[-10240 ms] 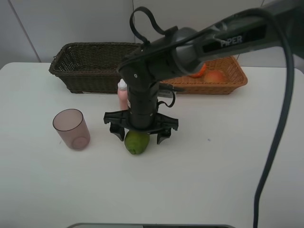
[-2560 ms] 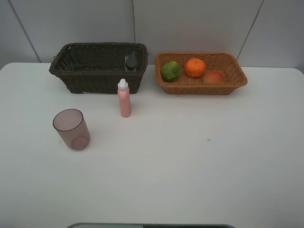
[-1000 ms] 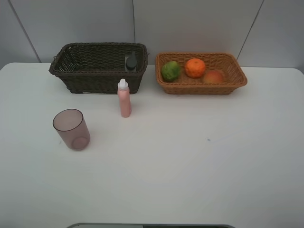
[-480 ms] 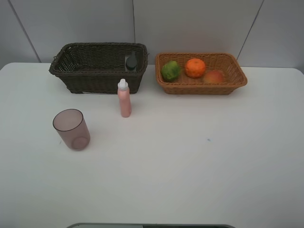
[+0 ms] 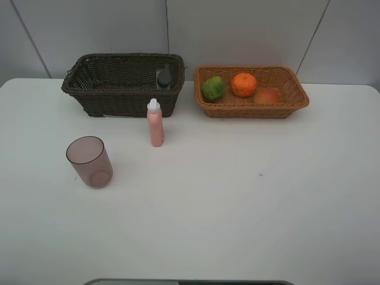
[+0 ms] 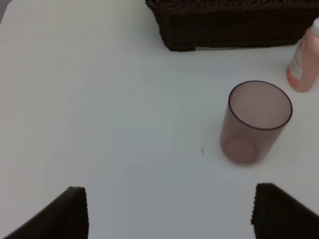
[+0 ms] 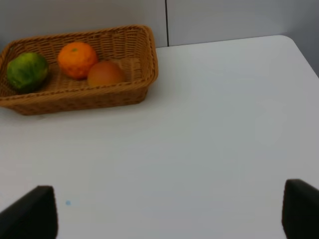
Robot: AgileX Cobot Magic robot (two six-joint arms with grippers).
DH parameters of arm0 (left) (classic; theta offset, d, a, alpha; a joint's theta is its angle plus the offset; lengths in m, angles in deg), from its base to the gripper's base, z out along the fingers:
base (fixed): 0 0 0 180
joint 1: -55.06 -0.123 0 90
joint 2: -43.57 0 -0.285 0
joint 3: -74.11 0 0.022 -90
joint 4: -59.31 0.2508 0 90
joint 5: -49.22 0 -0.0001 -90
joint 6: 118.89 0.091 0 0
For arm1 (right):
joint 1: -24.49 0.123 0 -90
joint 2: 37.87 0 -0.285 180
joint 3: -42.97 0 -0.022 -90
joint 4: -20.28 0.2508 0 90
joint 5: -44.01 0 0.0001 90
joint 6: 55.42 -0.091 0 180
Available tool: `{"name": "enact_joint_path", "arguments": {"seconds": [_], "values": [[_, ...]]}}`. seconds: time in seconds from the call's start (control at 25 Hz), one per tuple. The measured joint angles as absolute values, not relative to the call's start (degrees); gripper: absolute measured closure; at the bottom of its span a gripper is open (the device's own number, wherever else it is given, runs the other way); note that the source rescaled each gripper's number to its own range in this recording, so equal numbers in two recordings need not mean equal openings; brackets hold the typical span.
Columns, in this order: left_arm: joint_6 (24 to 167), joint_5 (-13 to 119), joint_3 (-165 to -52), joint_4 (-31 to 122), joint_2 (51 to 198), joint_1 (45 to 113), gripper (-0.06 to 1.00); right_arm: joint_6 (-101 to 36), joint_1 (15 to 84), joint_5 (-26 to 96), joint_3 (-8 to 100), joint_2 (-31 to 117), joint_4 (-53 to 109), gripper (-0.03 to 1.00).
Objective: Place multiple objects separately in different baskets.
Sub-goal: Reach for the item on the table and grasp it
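Left end effector (image 6: 172, 214), right end effector (image 7: 167, 211) released. Dark rectangular bottle (image 5: 163, 78) inside deep dark-brown wicker basket (image 5: 119, 100) — pink white-capped bottle (image 5: 155, 123), translucent mauve cup (image 5: 89, 161) stand in front of it. Shallow orange-tan wicker basket (image 5: 298, 95) beside it holds three round fruits (image 5: 244, 85).

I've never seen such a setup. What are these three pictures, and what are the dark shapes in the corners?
A two-armed robot sorts things into baskets. One camera looks down from high up; the arms are outside its picture. Two more sit on the wrists: the dark shapes are fingers of the open, empty left gripper and right gripper. On the white table, a mauve cup and pink bottle stand loose. The dark basket holds a dark bottle; the tan basket holds a green fruit, orange and peach.
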State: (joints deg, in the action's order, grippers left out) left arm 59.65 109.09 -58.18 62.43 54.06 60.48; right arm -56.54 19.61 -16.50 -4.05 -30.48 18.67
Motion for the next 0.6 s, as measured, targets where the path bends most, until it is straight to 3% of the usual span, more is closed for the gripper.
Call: {"name": "enact_joint_path", "arguments": {"seconds": [0.6], "values": [[59.5,96.9,-73.8,63.2,113.0,63.1,0.07,-56.5,19.6,-16.5,-4.0,-30.5,18.6,-0.03]]}}
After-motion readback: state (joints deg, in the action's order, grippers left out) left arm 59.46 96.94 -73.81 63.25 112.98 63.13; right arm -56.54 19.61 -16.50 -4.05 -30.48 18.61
